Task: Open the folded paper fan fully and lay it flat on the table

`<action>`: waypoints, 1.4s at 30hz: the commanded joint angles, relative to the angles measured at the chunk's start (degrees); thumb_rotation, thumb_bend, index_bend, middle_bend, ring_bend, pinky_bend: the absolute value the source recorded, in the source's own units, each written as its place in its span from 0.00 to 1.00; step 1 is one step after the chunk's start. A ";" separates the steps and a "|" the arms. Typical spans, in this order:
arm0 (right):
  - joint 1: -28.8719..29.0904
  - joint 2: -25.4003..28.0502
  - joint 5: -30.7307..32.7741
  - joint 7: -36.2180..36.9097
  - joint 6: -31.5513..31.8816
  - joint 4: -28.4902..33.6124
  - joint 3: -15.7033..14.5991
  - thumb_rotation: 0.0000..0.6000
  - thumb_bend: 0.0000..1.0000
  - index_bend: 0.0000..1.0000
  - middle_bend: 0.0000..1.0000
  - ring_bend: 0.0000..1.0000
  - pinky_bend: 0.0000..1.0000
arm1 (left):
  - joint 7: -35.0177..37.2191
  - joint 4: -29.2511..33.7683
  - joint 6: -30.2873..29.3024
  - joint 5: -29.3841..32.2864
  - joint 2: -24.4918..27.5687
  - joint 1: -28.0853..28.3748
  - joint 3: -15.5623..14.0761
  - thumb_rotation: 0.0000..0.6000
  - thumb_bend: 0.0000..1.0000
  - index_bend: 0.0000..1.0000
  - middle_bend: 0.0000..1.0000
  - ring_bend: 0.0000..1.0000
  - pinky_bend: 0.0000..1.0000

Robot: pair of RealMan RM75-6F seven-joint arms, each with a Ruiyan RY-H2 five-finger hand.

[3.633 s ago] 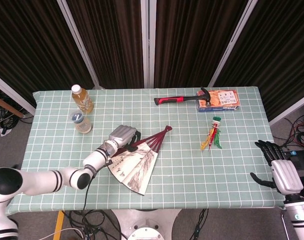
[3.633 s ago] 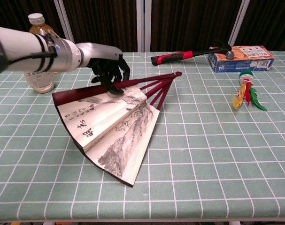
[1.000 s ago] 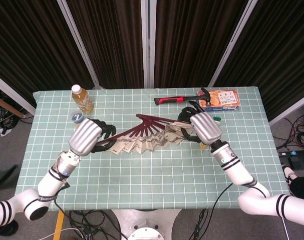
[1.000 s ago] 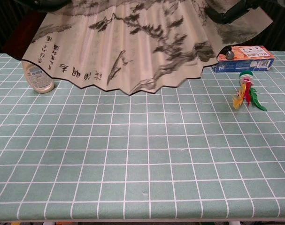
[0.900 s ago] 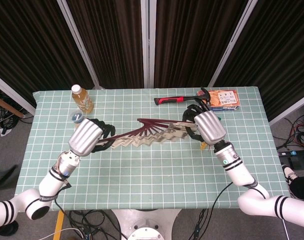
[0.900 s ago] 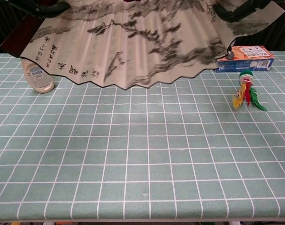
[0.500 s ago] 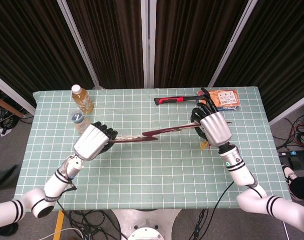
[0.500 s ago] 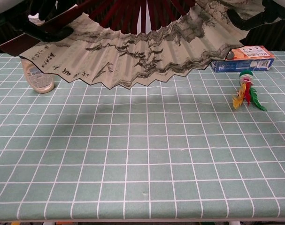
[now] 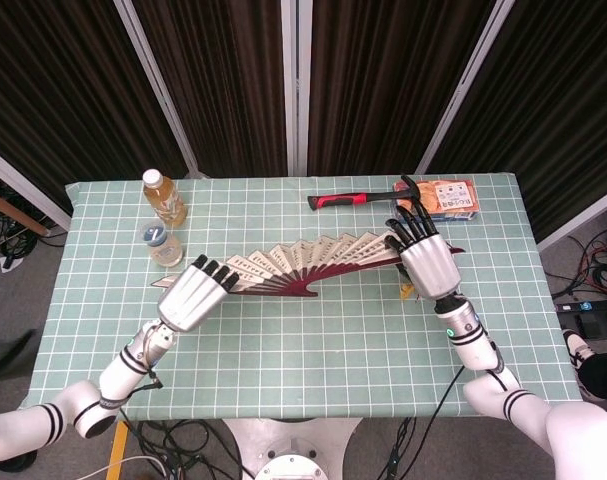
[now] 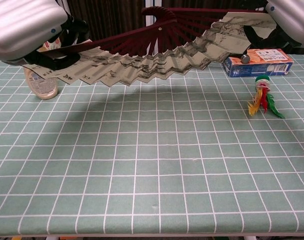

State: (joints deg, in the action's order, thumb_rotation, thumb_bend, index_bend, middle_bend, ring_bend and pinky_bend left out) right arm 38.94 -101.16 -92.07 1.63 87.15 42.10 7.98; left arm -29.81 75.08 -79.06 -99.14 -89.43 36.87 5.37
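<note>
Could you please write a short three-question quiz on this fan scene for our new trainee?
1. True or false: the paper fan already lies flat on the table.
2. Which hands hold the fan? A) left hand only B) right hand only C) both
3. Fill in: the hammer has its head on the orange ____.

Key:
1. False; in the chest view it is spread but held above the cloth, casting a shadow.
2. C; one hand at each end.
3. box

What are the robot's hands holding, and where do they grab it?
Both hold the open paper fan above the table: left hand grips its left end, right hand its right end.
</note>
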 commanded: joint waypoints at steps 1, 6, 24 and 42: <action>-0.54 -3.12 -0.83 0.78 1.02 -4.27 -0.93 1.00 0.59 0.58 0.30 0.13 0.00 | -2.44 -1.66 0.20 -0.13 -1.38 -0.62 -0.76 1.00 0.38 0.53 0.63 0.65 0.67; -1.07 -7.18 -0.32 -0.57 3.07 -9.53 -0.40 1.00 0.58 0.56 0.28 0.10 0.00 | -5.24 -2.21 0.93 0.64 -2.72 -1.17 -0.97 1.00 0.37 0.51 0.61 0.62 0.66; -6.73 0.12 3.95 -8.36 -6.16 9.17 -2.97 1.00 0.35 0.00 0.00 0.00 0.00 | -7.33 18.16 17.07 16.00 5.72 -1.06 -0.72 1.00 0.01 0.20 0.36 0.37 0.50; -4.44 22.65 29.56 -22.90 -36.92 45.57 -1.75 1.00 0.00 0.00 0.00 0.00 0.00 | 8.67 25.49 21.63 23.76 13.95 -0.90 1.42 1.00 0.00 0.14 0.29 0.31 0.42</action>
State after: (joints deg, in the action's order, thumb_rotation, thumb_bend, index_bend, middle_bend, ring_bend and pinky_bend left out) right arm 33.44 -80.10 -65.00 -19.29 52.57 85.64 6.05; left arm -23.90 99.84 -57.04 -75.96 -76.85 36.49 6.20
